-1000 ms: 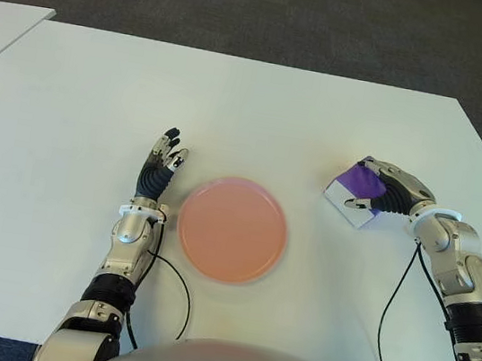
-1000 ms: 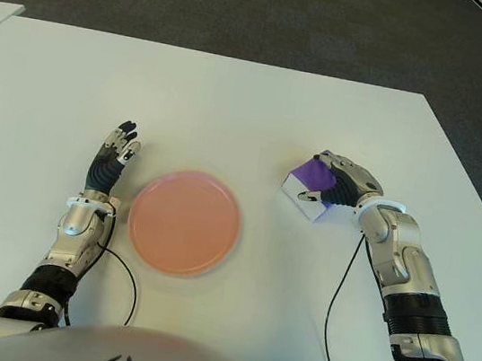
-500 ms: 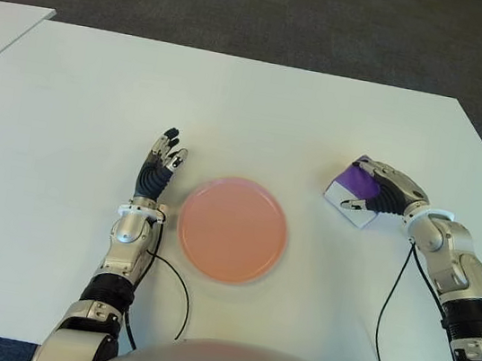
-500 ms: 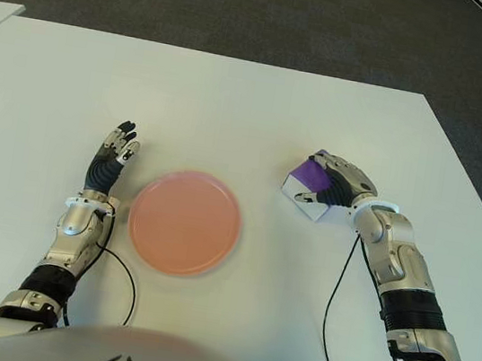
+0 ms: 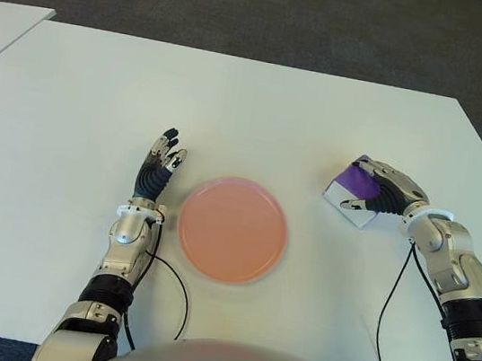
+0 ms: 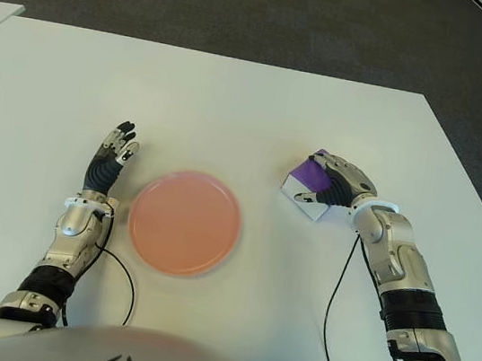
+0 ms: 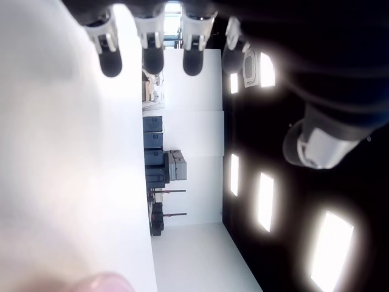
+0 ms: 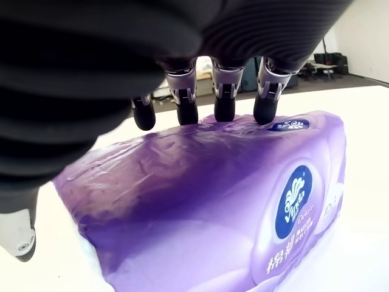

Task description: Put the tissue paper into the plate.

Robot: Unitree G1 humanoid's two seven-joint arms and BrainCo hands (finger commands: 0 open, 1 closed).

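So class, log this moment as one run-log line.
phase: grasping | right hand: curled over purple plastic tissue pack on white table | left hand: open beside round pink plate, on its left | plate: holds nothing

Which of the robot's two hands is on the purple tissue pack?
The right hand, fingers draped over the purple plastic tissue pack; the left hand holds nothing, open beside the round pink plate.

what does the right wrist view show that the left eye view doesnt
Only the right wrist view shows the tissue pack close up: its blue oval logo, printed characters, and four fingertips pressed along its upper edge. Only the left eye view shows the pink plate, still bare, the open left hand showing left of it. Both show the right hand closed over the purple pack, right of the plate.
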